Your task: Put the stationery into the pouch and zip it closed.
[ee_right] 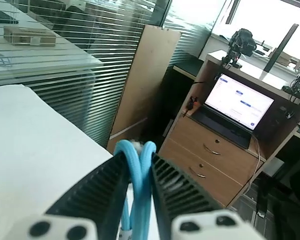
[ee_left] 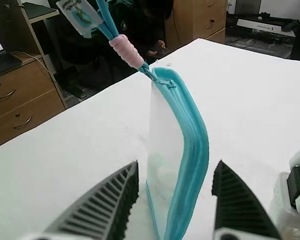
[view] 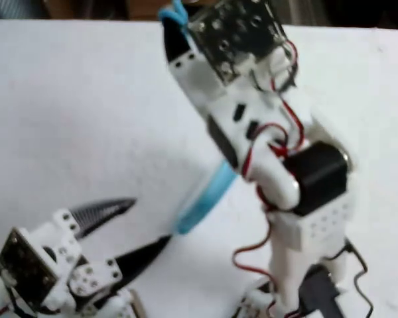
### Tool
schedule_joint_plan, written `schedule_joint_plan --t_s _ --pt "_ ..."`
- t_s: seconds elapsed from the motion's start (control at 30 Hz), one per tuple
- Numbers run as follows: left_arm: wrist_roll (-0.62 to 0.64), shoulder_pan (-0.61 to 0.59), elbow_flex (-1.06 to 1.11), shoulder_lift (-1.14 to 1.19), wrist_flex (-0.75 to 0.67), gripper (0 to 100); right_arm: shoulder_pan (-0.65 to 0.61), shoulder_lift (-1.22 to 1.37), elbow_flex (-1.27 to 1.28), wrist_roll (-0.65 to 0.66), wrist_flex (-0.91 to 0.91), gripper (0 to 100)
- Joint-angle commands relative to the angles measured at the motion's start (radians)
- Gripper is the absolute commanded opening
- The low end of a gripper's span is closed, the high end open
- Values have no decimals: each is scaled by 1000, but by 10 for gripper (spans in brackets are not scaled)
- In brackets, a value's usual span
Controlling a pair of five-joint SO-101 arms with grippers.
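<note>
The pouch [ee_left: 185, 150] stands on end on the counter [view: 66, 99], near the middle of the high view and a little toward 6 o'clock. It is a thin clear sleeve with a teal zip running up one edge. It looks light and floppy, its clear sides probably slick, so it will likely sag or swing unless it is held in two places. The right jaws, up at 12 o'clock, are pressed together on the blue strap [view: 174, 14]. That strap runs through a pink bead [ee_left: 126, 50] to the zip pull [ee_left: 162, 80] and seems the best hold for tugging. The left jaws, at 7 o'clock, are spread either side of the pouch's lower end without touching it. The stiffer zip edge there looks a better place to clamp than the clear film. Whether any stationery is inside I cannot tell.
</note>
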Motion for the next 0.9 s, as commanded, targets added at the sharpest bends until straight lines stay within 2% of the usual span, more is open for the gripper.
schedule_joint_plan --t_s 0.0,0.23,0.5,0.63,0.73,0.87 --pt "-3 12 -12 44 -51 252 -13 8 -11 -3 -44 17" --pt "-6 33 229 41 -282 252 -13 15 -2 -2 -61 17" --pt "0 65 350 41 -439 247 -10 15 -2 -2 -61 17" --pt "-8 65 384 41 -526 163 -12 15 -2 -2 -61 17" --pt "-8 31 390 41 -551 103 -7 13 -2 0 -61 17" --pt "0 -31 361 36 -540 103 -5 13 -6 0 -59 17"
